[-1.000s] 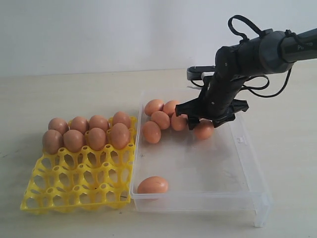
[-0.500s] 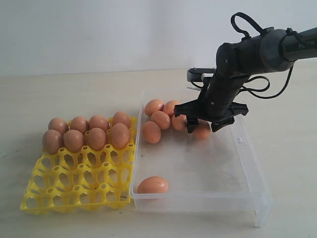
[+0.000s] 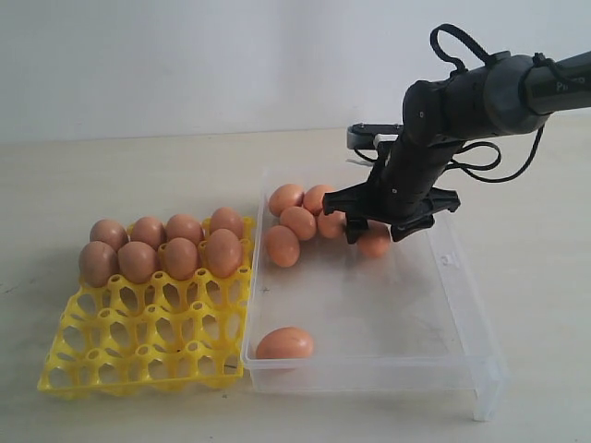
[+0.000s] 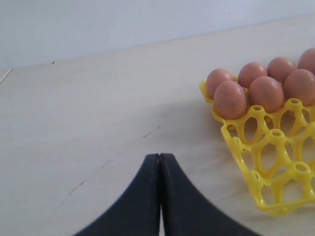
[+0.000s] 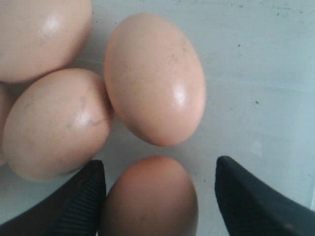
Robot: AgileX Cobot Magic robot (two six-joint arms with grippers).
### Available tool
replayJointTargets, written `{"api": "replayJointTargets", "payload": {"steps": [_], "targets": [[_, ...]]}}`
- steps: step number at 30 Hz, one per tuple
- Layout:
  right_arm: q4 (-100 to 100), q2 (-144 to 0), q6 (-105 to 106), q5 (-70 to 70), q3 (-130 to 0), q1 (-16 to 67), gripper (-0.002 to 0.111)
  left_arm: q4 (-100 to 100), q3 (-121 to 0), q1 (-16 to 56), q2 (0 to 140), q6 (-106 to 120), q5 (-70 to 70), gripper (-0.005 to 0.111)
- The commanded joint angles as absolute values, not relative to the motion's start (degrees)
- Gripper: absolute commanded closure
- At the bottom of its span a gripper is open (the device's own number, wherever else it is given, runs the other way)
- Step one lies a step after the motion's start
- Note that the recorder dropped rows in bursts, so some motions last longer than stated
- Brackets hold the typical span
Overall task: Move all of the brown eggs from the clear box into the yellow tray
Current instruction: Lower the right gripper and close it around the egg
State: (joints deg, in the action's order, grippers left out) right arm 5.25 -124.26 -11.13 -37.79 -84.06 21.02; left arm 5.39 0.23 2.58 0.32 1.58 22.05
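Note:
Several brown eggs (image 3: pixel 180 257) fill the two back rows of the yellow tray (image 3: pixel 138 341) on the left. More brown eggs (image 3: pixel 298 221) cluster at the back of the clear box (image 3: pixel 369 374), and one lone egg (image 3: pixel 284 343) lies at its front left corner. My right gripper (image 3: pixel 377 231) hangs open inside the box, its fingers on either side of one egg (image 5: pixel 150 196) with a gap on one side. Two neighbouring eggs (image 5: pixel 155 78) lie just beyond it. My left gripper (image 4: pixel 160 156) is shut and empty over bare table beside the tray (image 4: pixel 261 162).
The box's low clear walls (image 3: pixel 462 277) stand close around the right gripper. The tray and the box touch side by side on a pale tabletop (image 3: pixel 138 175). The front rows of tray cups (image 3: pixel 157 355) are unfilled.
My right gripper has shifted slightly and is still down around the egg at the cluster's right end. Its jaws stay open. The egg between them has moved slightly left.

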Motion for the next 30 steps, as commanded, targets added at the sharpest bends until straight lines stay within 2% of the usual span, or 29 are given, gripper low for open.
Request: {"api": "replayJointTargets", "payload": {"steps": [1, 4, 6, 8, 11, 30], "targets": [[5.61, -124.35, -10.55, -36.32, -83.92, 20.73, 0.048, 5.22, 0.0, 2.86, 0.0, 1.24, 21.69, 0.107], [5.61, -124.35, -10.55, -35.94, -83.92, 20.73, 0.054, 5.22, 0.0, 2.86, 0.0, 1.24, 21.69, 0.107], [5.61, -124.35, -10.55, -35.94, -83.92, 20.73, 0.065, 5.22, 0.0, 2.86, 0.0, 1.24, 21.69, 0.107], [5.61, -124.35, -9.73, -36.33, -83.92, 20.73, 0.079, 5.22, 0.0, 2.86, 0.0, 1.24, 21.69, 0.107], [5.61, -124.35, -5.13, -37.5, -83.92, 20.73, 0.106, 5.22, 0.0, 2.86, 0.0, 1.24, 21.69, 0.107], [5.89, -120.06, -1.14, -36.98, -83.09, 20.73, 0.108, 5.22, 0.0, 2.86, 0.0, 1.24, 21.69, 0.107]]}}
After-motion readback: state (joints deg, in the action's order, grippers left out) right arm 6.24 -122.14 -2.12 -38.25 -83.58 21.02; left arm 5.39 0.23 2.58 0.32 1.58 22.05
